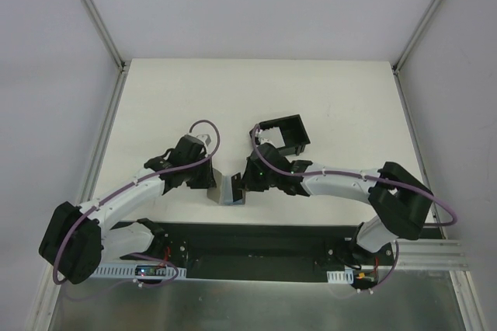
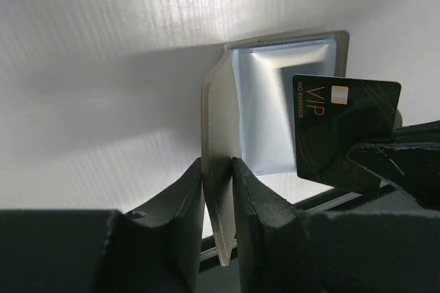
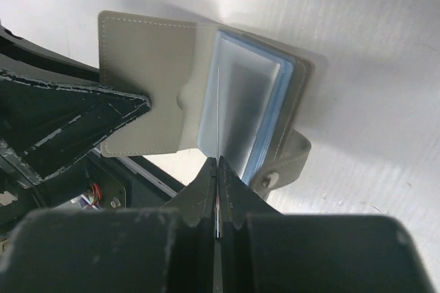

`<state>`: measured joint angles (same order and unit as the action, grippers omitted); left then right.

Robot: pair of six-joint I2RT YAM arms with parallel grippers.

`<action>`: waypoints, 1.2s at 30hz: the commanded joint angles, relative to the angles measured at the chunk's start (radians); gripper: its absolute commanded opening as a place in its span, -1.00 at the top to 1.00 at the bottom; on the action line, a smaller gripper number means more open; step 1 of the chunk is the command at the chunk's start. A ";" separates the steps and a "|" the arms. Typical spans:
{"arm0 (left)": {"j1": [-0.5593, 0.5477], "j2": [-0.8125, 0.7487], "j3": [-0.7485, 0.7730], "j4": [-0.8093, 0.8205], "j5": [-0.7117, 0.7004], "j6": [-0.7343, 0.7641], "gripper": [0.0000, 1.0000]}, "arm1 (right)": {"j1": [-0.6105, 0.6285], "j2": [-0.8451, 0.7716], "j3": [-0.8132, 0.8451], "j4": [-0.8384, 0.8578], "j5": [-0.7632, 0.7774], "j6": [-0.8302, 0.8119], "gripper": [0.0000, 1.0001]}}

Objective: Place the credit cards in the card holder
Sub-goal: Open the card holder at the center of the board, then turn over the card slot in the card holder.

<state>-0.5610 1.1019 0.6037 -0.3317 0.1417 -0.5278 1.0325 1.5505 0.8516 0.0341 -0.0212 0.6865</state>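
Two grips hold two objects. The right gripper (image 3: 217,164) is clamped on the near edge of a credit card (image 2: 344,131). Its own camera sees the card edge-on, as a thin line running straight ahead of the fingertips towards the clear sleeves of the grey wallet (image 3: 144,80). The left gripper (image 2: 216,169) is pinched on the wallet's cover flap and holds it upright ahead of its fingers, with the card off to their right, across the open sleeves. Whether the card's far edge sits inside a sleeve or only in front of one, I cannot tell. The card holder (image 1: 301,135), a black open frame, stands on the table (image 1: 349,98) just beyond the right wrist, apart from the wallet.

Risks, as I judge them: the right grip takes only a narrow strip of the card, so the card could swivel or slip if its edge drags on a sleeve. A snag could also tug the wallet out of the left pinch, which holds one thin flap. A tilted card would meet the holder's thin walls rather than a slot.

Writing: gold "VIP" on the dark card face, beside a line starting "NO" whose digits are too fine to read surely.
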 commanded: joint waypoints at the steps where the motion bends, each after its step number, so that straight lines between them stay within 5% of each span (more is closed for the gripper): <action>1: 0.007 0.013 -0.015 -0.044 -0.031 0.012 0.58 | 0.008 0.036 0.038 0.026 -0.026 -0.016 0.99; 10: 0.007 0.006 -0.013 -0.032 -0.022 0.012 0.99 | 0.000 -0.042 -0.014 -0.020 0.058 -0.019 0.99; 36: 0.006 0.035 -0.025 0.026 0.042 -0.003 0.98 | -0.042 -0.060 -0.086 0.009 0.032 0.036 0.99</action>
<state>-0.5613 1.1275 0.5926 -0.3210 0.1589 -0.5278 0.9981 1.4784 0.7700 -0.0185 0.0338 0.6987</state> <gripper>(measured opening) 0.019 0.009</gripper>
